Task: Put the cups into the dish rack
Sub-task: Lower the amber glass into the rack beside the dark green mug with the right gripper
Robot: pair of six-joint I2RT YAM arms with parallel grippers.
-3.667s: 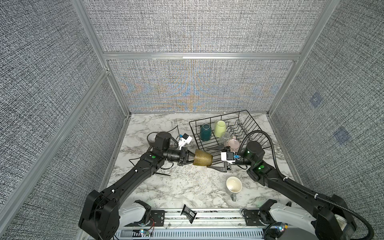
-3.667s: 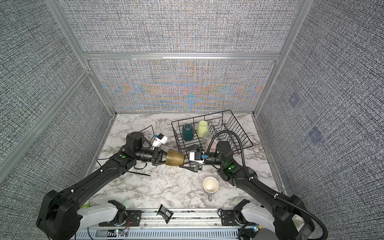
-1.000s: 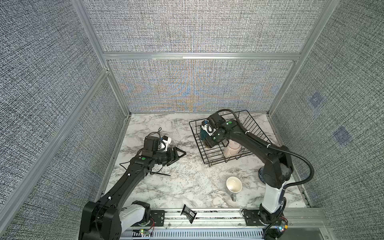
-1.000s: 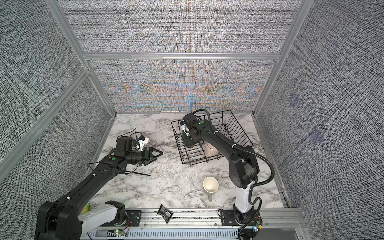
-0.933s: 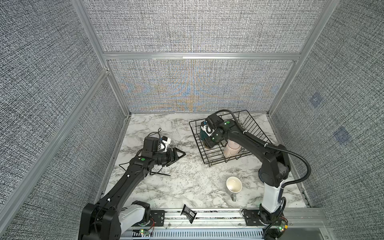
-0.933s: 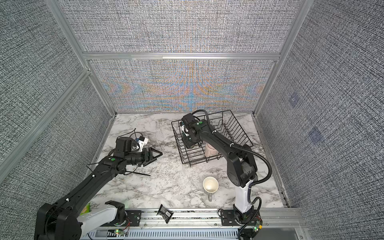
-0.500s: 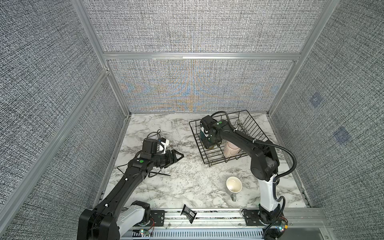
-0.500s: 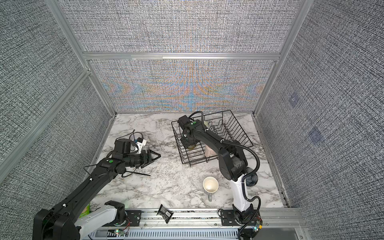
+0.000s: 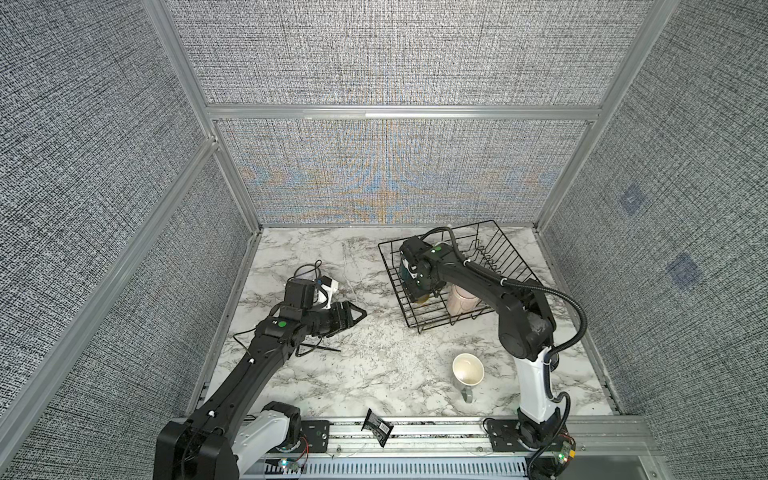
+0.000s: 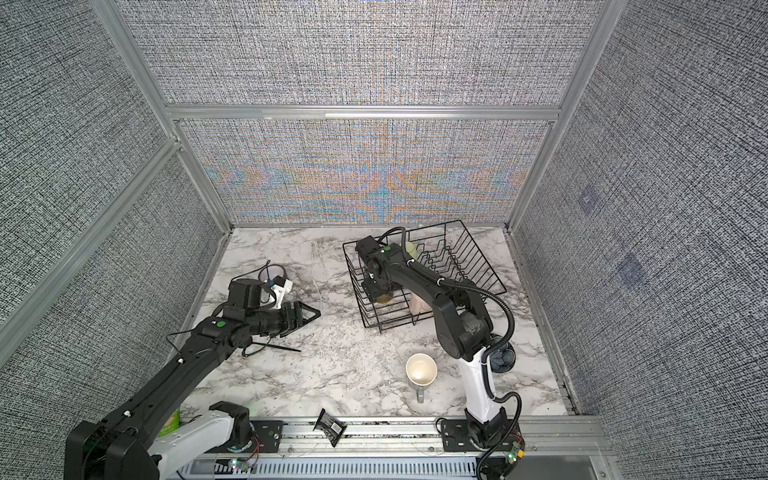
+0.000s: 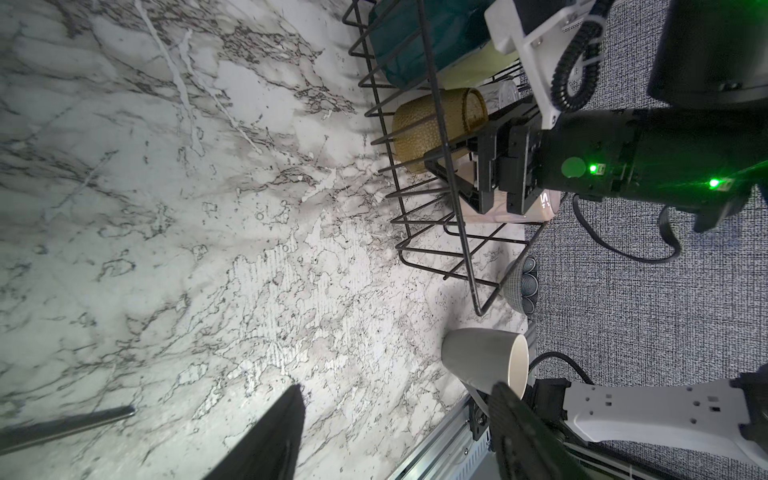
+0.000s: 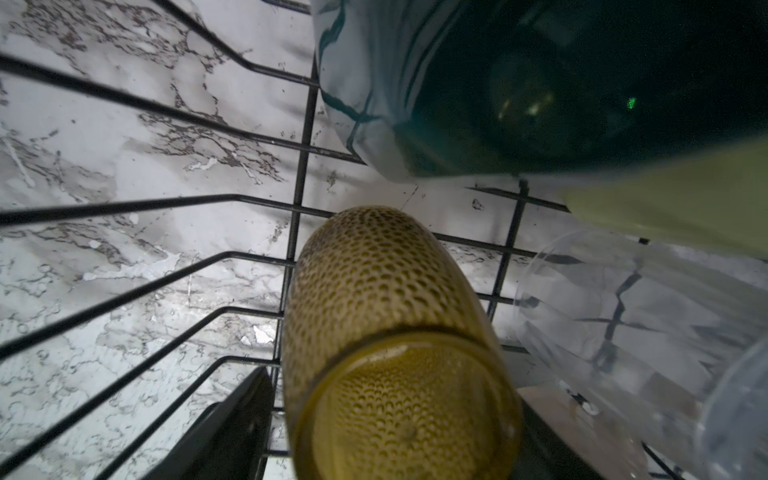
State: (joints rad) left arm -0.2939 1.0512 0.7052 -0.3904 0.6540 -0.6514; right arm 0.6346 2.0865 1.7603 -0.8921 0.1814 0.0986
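Standing at the far right of the bench, the dish rack now has the right gripper inside it, jaws eased apart. The left gripper hangs open and empty. The grey mug alone waits outside. The amber glass tumbler, held between both arms seconds ago, stands upside down on the rack's wires, so five cups look loaded.

1. We see a white marble table.
2. The dish rack stands far right on it.
3. The grey mug stands upright near right, well apart from it.
4. A tape roll lies far left, a thin black stick left, and a patterned bowl right.
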